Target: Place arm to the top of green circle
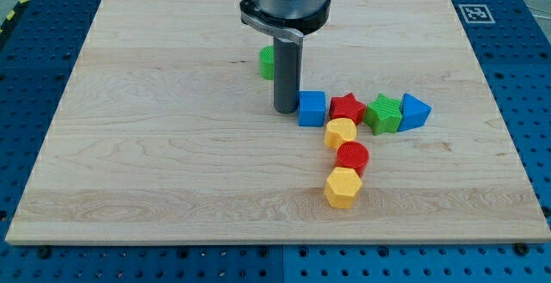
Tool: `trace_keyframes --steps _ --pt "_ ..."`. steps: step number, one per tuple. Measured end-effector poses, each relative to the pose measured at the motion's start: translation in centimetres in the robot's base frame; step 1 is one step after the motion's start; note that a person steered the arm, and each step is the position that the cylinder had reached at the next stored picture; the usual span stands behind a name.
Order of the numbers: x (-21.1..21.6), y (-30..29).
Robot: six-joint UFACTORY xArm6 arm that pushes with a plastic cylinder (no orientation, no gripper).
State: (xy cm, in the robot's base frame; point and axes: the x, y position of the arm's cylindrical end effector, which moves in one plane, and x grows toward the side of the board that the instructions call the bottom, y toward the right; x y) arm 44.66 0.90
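Note:
The green circle lies near the board's upper middle, partly hidden behind my rod. My tip rests on the board below and slightly right of the green circle, just left of the blue cube and almost touching it.
Right of the blue cube stand a red star, a green star and a blue triangle in a row. Below them lie a yellow block, a red circle and a yellow hexagon. The wooden board lies on a blue table.

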Motion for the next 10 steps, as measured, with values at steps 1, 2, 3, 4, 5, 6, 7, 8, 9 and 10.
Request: trace_keyframes --steps 1,2,3,4,5,6,7,8,9,10 --pt "-2.4 0.0" --pt "-4.0 0.0" --pt "-4.0 0.0" --pt "-4.7 0.1" --pt "-5.3 2.2" --pt "-5.3 2.5" --pt "-9.0 3.7" --pt "-9.6 3.9" --pt "-11.4 2.7" --pt "-11.7 2.4"
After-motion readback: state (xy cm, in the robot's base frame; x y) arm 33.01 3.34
